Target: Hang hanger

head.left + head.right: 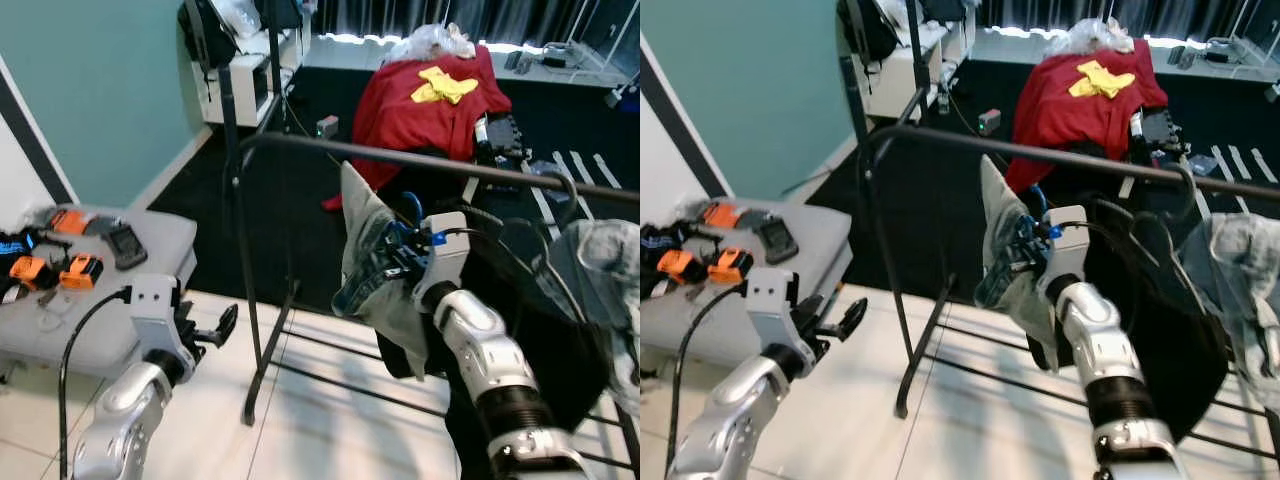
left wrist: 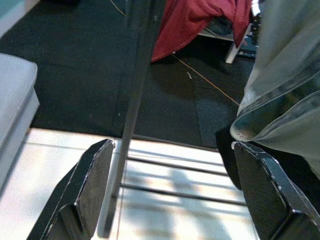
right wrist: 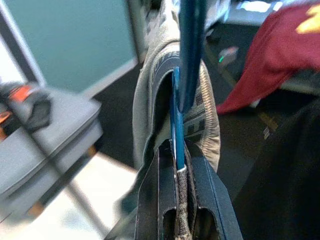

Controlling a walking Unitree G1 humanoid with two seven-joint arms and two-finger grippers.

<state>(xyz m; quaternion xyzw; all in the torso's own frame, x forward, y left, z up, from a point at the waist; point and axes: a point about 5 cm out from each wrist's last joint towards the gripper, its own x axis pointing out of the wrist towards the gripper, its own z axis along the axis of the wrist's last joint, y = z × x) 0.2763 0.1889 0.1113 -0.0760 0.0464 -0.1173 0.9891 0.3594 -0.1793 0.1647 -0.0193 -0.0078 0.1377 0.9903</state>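
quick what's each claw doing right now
Left claw: open, holding nothing, near the black metal rack pole.
Right claw: shut on the blue plastic hanger carrying a grey garment.

Glossy blue plastic hanger [image 3: 176, 125], faded denim cloth [image 1: 372, 262], matt black metal rail [image 1: 440, 160]
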